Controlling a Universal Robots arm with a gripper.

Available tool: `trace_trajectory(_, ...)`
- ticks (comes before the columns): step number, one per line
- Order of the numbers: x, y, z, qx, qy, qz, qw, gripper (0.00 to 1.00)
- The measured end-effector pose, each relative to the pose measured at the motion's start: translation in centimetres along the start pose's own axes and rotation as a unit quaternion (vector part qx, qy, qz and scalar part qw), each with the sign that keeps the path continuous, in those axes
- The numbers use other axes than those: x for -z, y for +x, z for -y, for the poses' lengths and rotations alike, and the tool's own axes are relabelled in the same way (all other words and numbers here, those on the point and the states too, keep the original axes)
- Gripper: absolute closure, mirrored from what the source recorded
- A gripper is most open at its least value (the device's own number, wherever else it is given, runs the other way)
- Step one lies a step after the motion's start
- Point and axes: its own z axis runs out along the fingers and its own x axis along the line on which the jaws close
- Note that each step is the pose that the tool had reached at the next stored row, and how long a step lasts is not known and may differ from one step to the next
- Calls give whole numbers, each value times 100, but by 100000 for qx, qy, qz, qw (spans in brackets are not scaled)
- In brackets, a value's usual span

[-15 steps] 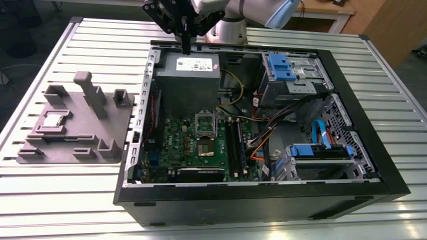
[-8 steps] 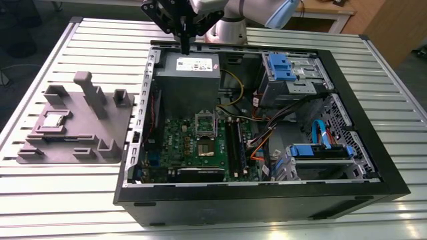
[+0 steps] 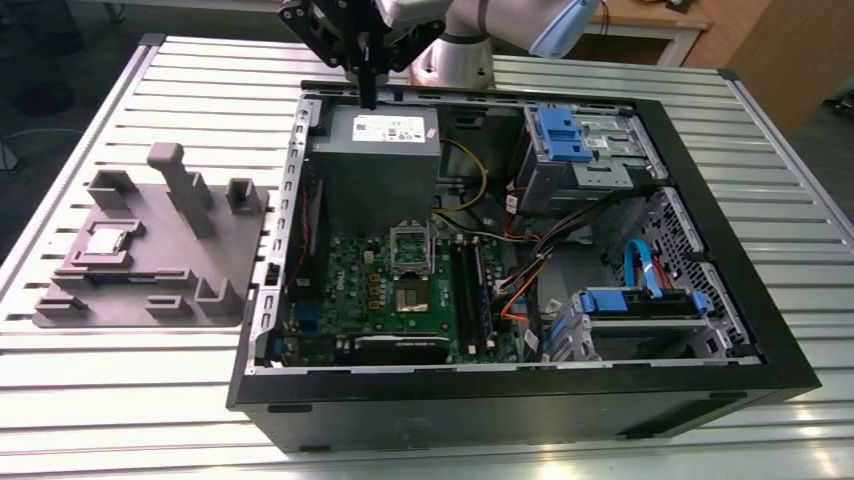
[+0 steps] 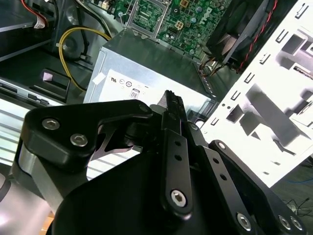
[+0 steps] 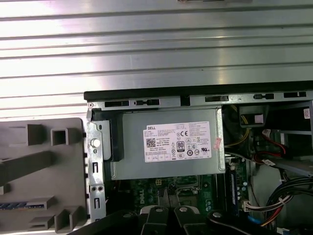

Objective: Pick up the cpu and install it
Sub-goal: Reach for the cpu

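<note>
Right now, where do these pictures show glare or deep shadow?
In the first wrist view the slatted table glares white; in the second wrist view the fixture tray is washed out; in the exterior view the light is even, the computer case dim inside.

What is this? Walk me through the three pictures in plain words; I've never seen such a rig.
It is a robot arm with a grasping tool. The exterior view looks from off the arm; both wrist views ride on it. On a slatted metal table lies an open computer case with a green motherboard. The tool hangs above its grey power supply. The cpu, a small silvery chip, sits in the grey fixture tray on the exterior view's left, not in the tool.
</note>
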Motion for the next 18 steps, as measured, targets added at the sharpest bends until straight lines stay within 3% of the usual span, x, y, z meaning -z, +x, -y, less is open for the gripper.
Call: trace_trajectory(18, 2, 87, 6, 1, -2, 1, 100000, 90)
